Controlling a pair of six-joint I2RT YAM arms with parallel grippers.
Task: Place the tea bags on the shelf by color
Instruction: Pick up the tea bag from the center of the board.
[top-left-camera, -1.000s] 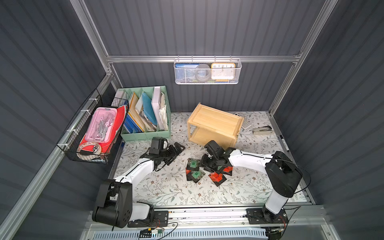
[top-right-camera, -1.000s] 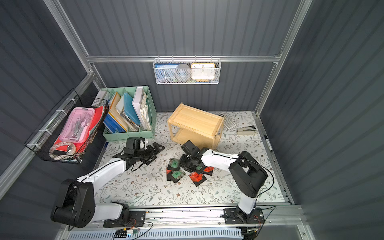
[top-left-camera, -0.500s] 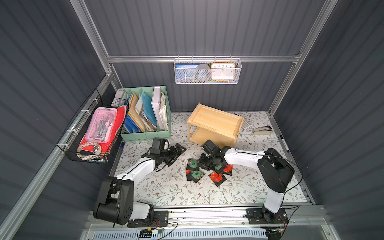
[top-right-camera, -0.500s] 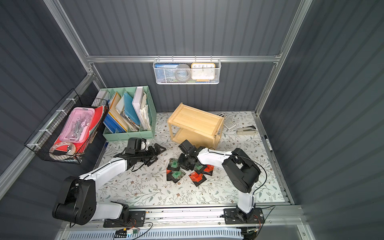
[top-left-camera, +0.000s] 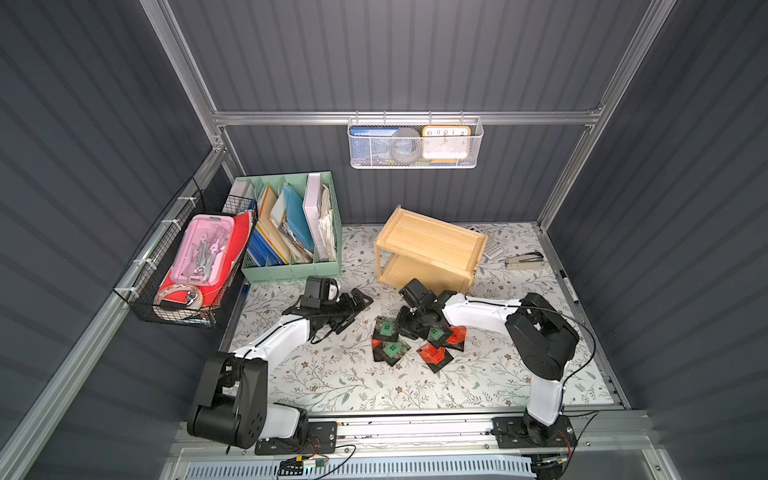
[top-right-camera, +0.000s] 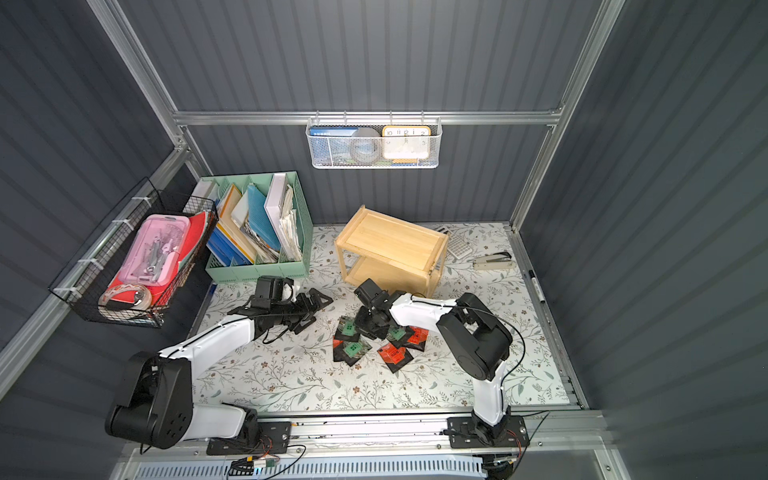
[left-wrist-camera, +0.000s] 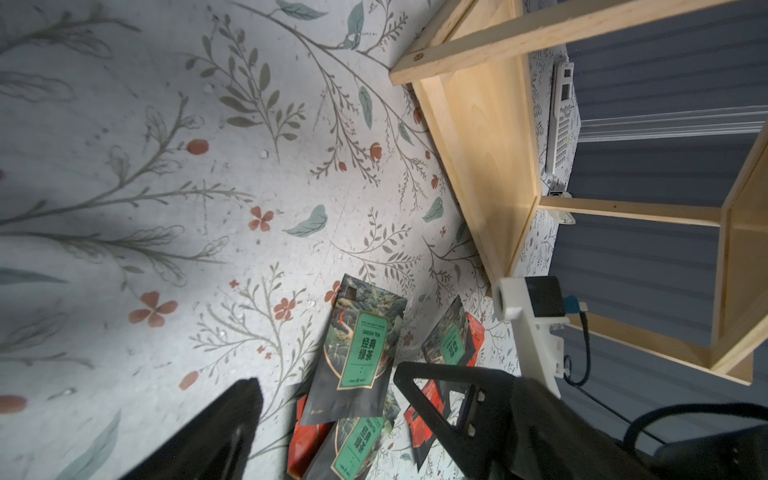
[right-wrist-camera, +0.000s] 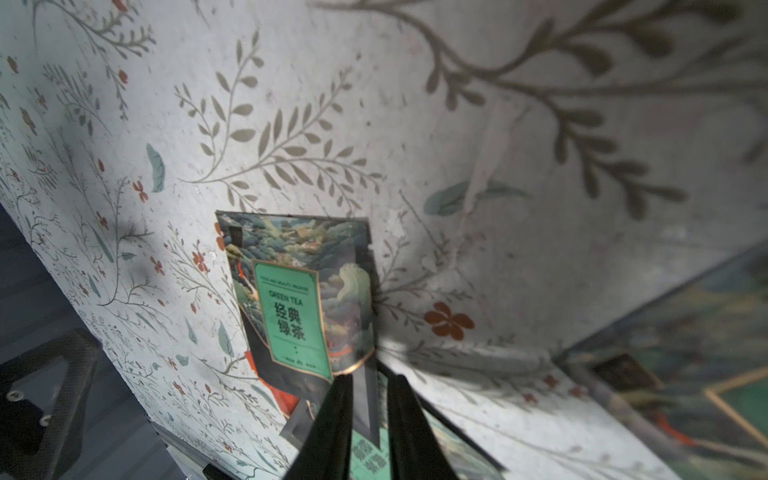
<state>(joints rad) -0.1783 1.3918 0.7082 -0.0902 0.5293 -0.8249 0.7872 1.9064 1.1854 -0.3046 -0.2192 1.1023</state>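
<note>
Your right gripper (right-wrist-camera: 370, 380) low over heap of tea bags (top-left-camera: 391, 350), fingers drawn almost together at corner of green-label tea bag (right-wrist-camera: 291, 307); whether they pinch it, cannot tell. Your left gripper (left-wrist-camera: 324, 376) spread wide beside heap. Bags overlap on floral mat (top-left-camera: 332, 374), just in front of wooden shelf (top-left-camera: 432, 245).

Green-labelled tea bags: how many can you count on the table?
3, close together: back-left bag, front-left bag just before it, right-hand bag farther right. Others may lie hidden underneath.
</note>
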